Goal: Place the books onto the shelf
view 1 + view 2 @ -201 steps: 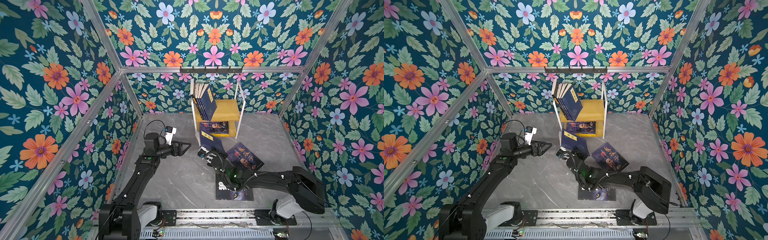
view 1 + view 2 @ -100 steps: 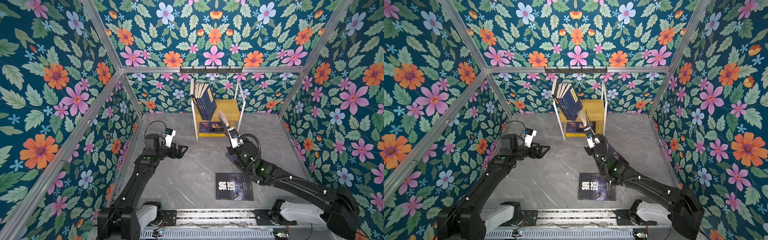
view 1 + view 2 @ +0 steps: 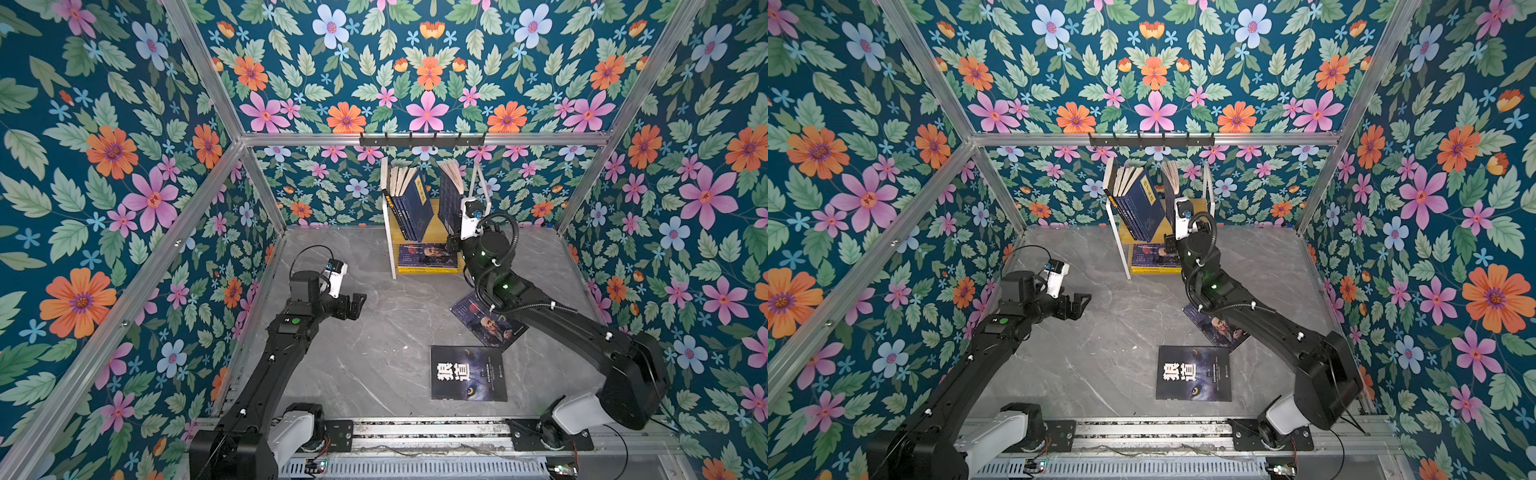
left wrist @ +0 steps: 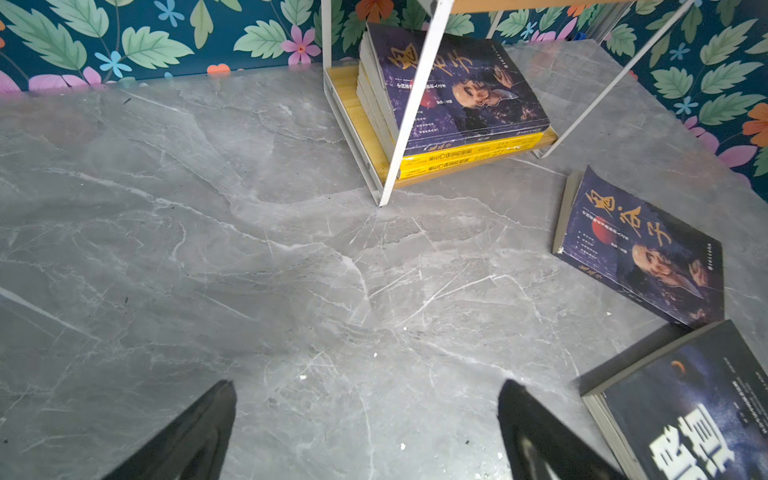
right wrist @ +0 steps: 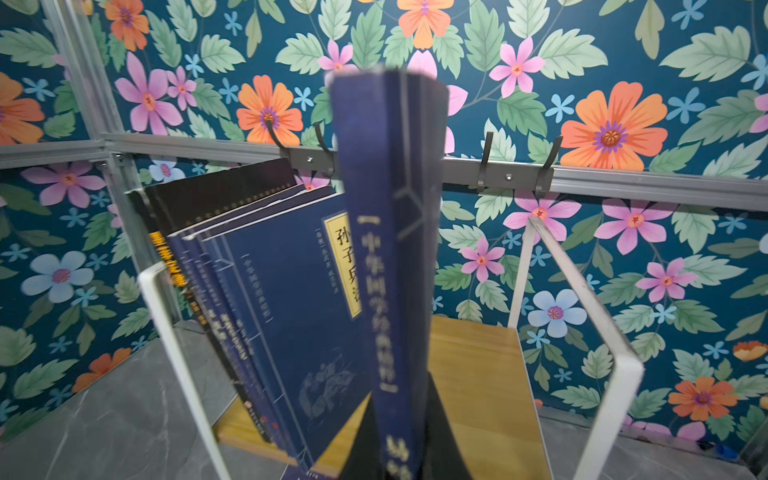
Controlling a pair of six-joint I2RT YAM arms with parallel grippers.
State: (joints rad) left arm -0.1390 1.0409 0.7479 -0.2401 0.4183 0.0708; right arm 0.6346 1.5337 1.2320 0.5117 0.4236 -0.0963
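Note:
The shelf point(image 3: 388, 232) stands at the back wall. Several navy books point(image 3: 411, 203) lean on its upper board, and a flat stack point(image 3: 428, 257) lies on the lower one. My right gripper point(image 5: 401, 419) is shut on a navy book point(image 5: 386, 249), held upright spine-first over the upper board's free side point(image 5: 478, 374); in both top views that book point(image 3: 451, 199) stands just right of the leaning row. On the floor lie a wolf-eye book point(image 3: 467, 373) and a portrait book point(image 3: 490, 328), partly under my right arm. My left gripper point(image 3: 357, 301) hovers open and empty over bare floor.
A black hook rail point(image 3: 422, 139) runs along the back wall above the shelf. The shelf's white end frame point(image 5: 611, 374) stands close to the held book. Flowered walls enclose the grey marble floor point(image 3: 374, 353) on three sides, with the arms' rail along the front.
My right arm has risen from the floor in front of the shelf to the upper board with the navy book. The left gripper has opened a little wider and drawn back slightly.

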